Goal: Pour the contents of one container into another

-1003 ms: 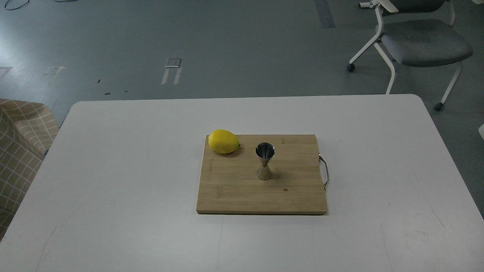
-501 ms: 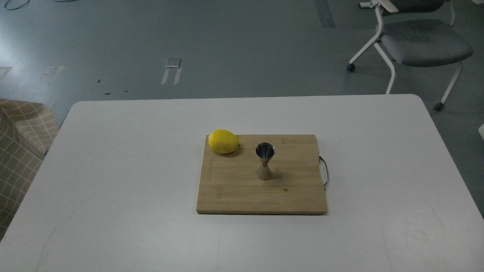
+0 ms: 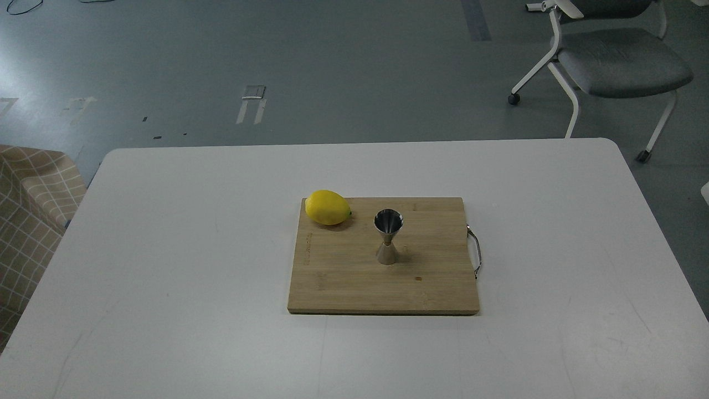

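The other container, a shiny steel hourglass-shaped jigger (image 3: 388,236), stands upright near the middle of a wooden cutting board (image 3: 343,282) on the white table. Its open upper cone faces up, and I cannot tell whether it holds anything. The one container to pour from is the yellow lemon-shaped bottle on the board. Neither of my arms nor their grippers show in the head view.
The yellow lemon-shaped bottle lies at the board's far left corner. The board has a metal handle (image 3: 474,252) on its right side. A grey office chair (image 3: 609,55) stands beyond the table's far right corner, and a checked fabric seat (image 3: 27,210) sits at the left.
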### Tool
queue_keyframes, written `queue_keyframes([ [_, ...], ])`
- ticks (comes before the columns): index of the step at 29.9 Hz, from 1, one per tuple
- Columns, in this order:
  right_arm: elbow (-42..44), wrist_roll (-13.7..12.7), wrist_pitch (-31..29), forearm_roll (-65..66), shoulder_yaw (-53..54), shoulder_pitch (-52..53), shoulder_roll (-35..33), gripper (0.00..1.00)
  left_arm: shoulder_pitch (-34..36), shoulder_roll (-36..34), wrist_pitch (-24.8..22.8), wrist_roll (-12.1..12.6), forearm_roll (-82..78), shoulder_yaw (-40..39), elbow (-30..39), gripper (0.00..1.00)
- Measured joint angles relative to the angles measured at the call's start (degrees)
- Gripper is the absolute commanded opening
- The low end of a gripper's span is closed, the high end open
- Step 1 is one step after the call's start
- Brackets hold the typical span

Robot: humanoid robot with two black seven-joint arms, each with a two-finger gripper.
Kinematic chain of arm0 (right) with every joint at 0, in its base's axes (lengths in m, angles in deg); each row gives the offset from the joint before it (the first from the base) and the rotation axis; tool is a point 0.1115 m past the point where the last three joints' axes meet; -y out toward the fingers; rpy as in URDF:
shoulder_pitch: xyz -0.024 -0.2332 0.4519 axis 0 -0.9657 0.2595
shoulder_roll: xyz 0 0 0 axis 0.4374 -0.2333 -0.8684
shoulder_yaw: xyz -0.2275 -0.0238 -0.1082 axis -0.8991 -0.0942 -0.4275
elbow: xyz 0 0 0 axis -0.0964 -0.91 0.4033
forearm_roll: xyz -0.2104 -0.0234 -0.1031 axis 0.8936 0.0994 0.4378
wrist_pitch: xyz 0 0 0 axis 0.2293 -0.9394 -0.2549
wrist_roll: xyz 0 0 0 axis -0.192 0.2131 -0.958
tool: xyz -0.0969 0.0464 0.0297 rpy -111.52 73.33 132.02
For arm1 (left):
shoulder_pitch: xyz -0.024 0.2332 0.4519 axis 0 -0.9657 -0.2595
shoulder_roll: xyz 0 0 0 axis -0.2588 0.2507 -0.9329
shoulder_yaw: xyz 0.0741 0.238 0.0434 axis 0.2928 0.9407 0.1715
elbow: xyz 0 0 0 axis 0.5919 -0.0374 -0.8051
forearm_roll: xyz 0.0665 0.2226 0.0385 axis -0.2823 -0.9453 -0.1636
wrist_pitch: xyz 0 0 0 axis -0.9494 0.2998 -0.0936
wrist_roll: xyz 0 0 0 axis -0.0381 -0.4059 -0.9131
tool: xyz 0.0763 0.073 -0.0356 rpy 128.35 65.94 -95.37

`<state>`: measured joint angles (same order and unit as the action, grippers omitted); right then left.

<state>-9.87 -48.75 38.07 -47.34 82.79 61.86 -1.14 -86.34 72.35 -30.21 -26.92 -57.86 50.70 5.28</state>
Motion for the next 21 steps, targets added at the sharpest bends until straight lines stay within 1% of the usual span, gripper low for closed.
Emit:
queue_keyframes([
  [21, 0.0, 0.0, 0.0, 0.0, 0.0, 0.0, 0.0, 1.00, 0.0, 0.0, 0.0, 0.0, 0.0, 0.0, 0.0, 0.99],
])
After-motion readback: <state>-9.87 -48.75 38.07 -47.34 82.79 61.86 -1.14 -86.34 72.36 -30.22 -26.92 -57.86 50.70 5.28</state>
